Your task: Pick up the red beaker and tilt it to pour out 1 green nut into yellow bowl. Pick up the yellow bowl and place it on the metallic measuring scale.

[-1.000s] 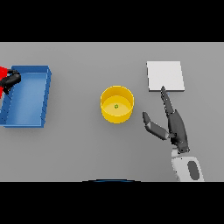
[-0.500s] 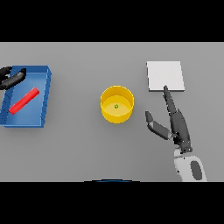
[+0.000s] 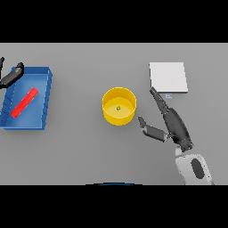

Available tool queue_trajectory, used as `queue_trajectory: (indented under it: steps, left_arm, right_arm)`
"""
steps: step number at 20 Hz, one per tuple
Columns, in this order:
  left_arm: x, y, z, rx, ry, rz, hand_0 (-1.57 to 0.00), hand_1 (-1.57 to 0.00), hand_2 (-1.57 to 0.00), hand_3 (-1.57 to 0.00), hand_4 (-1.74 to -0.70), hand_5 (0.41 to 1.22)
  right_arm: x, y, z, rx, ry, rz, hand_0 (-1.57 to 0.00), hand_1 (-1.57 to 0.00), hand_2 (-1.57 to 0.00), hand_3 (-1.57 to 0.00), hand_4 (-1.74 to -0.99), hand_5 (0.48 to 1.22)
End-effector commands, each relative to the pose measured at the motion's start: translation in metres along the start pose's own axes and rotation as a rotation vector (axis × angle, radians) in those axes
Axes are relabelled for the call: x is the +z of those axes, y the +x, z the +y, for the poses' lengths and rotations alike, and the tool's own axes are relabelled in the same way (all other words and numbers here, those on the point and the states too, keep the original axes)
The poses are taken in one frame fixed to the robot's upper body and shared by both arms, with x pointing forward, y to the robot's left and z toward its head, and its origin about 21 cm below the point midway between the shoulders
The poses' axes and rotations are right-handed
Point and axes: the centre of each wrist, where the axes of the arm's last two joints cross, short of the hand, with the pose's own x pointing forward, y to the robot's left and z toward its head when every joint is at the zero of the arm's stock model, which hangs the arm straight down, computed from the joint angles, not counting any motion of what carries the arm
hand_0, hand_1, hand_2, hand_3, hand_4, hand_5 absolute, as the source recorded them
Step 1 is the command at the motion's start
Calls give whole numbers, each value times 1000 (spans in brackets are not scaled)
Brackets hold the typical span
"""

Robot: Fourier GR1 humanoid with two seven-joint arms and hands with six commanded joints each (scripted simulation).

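Hovering at the far left edge beside the blue tray (image 3: 44, 100), the left hand (image 3: 11, 75) showed relaxed fingers; the red beaker (image 3: 25, 103) lay inside that tray. Right of it stood the yellow bowl (image 3: 119, 106) holding a green nut (image 3: 118, 107), then the open-fingered right hand (image 3: 171, 122), with the metallic measuring scale (image 3: 168, 77) beyond it.

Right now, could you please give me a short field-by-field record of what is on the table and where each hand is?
yellow bowl: centre of the table, upright, untouched
green nut: inside the yellow bowl
red beaker: lying on its side in the blue tray
blue tray: left side of the table
metallic measuring scale: upper right, nothing on it
left hand: at the left edge, above the tray's far corner, holding nothing
right hand: open, just right of the bowl, fingers straight, not touching it
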Motion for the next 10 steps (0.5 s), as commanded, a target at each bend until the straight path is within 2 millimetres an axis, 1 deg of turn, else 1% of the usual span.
queue_trajectory:
  steps: [1,3,5,6,8,10]
  left_arm:
    - [0,0,-1,2,-2,-7,-17,-15,-14,-12,-713,683]
    - [1,-1,-2,24,-15,-27,-11,-9,-9,-7,-719,670]
    - [1,1,-2,31,-18,-28,-6,-6,-5,-4,-719,664]
    - [2,-1,-3,29,-24,-26,-5,-4,-4,-3,-719,665]
    - [1,-3,-2,19,-24,-28,-3,-2,-2,-2,-715,669]
    - [2,1,-1,25,-23,-27,-1,-1,-1,-1,-712,676]
  right_arm:
    - [-5,1,-5,65,57,-3,1,1,1,1,-1172,728]
    - [-22,11,-12,242,165,-8,1,1,1,1,-1204,708]
    - [-36,20,-13,406,285,-57,1,1,1,1,-1220,701]
    - [-45,26,-10,482,350,-103,1,1,1,1,-1222,701]
    - [-54,31,-6,609,455,-169,1,1,1,1,-1232,702]
    - [-68,36,-4,716,547,-182,1,1,1,1,-1223,705]
